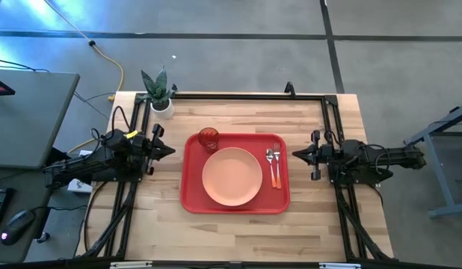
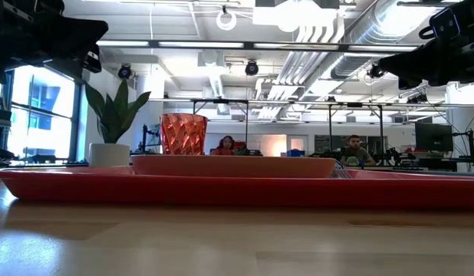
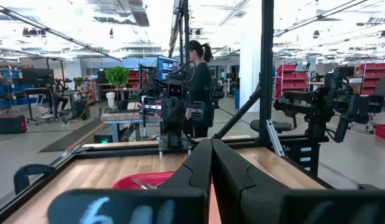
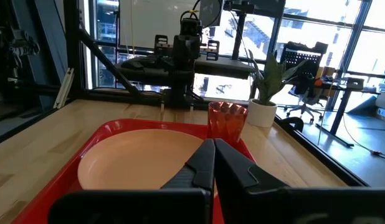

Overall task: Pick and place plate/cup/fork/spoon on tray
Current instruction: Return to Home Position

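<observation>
The red tray (image 1: 192, 196) lies in the middle of the table. On it rest the salmon-pink plate (image 1: 232, 176) at the centre, the red-orange cup (image 1: 208, 138) upright at the far left corner, and the fork (image 1: 276, 168) and spoon (image 1: 270, 158) side by side along the right edge. My left gripper (image 1: 171, 149) is shut and empty, left of the tray. My right gripper (image 1: 294, 154) is shut and empty, right of the tray. The plate (image 4: 142, 158) and cup (image 4: 228, 121) also show in the right wrist view.
A white pot with a green plant (image 1: 161, 96) stands at the table's far left corner. A black frame (image 1: 238, 95) runs along the far edge and both sides. Bare wood lies near the front edge (image 1: 238, 239).
</observation>
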